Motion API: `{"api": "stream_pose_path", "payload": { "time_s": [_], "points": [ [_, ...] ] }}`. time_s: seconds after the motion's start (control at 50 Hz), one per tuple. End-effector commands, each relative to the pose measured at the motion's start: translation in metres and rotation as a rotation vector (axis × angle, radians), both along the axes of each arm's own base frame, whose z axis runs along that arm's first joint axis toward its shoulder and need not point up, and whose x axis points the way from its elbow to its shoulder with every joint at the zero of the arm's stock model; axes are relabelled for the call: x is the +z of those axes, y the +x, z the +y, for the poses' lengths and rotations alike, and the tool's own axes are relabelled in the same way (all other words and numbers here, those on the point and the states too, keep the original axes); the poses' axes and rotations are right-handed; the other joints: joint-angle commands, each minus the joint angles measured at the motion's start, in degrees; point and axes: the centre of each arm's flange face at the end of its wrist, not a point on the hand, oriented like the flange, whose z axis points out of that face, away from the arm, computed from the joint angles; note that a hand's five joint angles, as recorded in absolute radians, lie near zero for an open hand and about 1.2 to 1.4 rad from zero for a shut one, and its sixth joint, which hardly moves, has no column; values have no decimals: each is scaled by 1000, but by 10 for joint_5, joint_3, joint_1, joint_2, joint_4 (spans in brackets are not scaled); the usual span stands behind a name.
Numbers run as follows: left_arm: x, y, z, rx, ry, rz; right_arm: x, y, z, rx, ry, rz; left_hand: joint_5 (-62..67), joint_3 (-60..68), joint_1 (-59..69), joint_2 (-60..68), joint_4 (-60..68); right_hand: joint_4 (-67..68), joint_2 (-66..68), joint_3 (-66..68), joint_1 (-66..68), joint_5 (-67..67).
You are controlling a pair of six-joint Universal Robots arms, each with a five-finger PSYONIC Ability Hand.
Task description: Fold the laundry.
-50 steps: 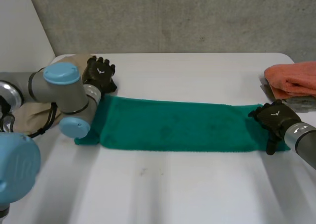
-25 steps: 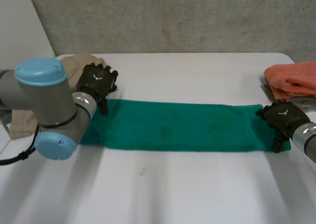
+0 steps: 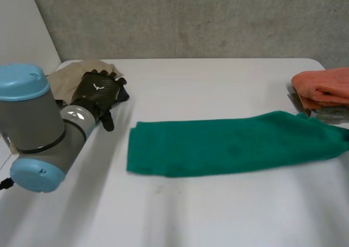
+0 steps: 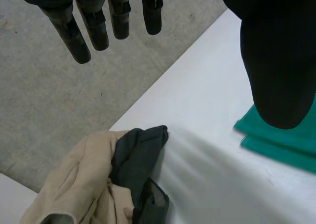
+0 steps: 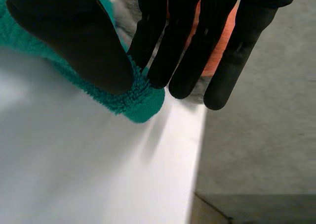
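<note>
A long green towel [image 3: 229,143] lies stretched across the white table, its right end raised a little off the surface near the table's right edge. In the right wrist view my right hand [image 5: 182,46] pinches a corner of the green towel [image 5: 140,98] between thumb and straight fingers. My left hand [image 3: 98,91] is open, off the towel, at the table's left rear beside a beige cloth. In the left wrist view its fingers [image 4: 94,16] show against the grey concrete beyond the table's edge, with the towel's left end [image 4: 281,140] under the thumb.
A crumpled beige cloth [image 3: 68,78] with a dark garment [image 4: 136,159] lies at the back left corner. Folded orange towels [image 3: 324,86] on a grey one [image 3: 332,113] sit at the right edge. The table's right edge [image 5: 197,150] runs close by my right hand.
The right hand has closed on the towel's right corner and pulled it rightward, out of the head view. The towel slid right. The left hand came off its left end.
</note>
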Motion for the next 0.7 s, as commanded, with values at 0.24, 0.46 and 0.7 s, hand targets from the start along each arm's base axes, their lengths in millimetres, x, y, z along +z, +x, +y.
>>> {"api": "stream_pose_path", "payload": {
  "time_s": [0.24,0.46,0.7],
  "points": [
    [24,17,24,21,-33,28,70,251,81,721,-398,-128,-21,-11,-6,-9,-8,115,120,115,156,137],
    [18,30,31,50,-8,26,-27,363,202,1255,-176,-184,-22,-13,-7,-10,-9,115,120,115,156,137],
    [19,15,29,-19,-30,54,11,335,172,1018,-173,-272,-22,-13,-7,-10,-9,-585,-580,-585,-544,-563]
  ]
}}
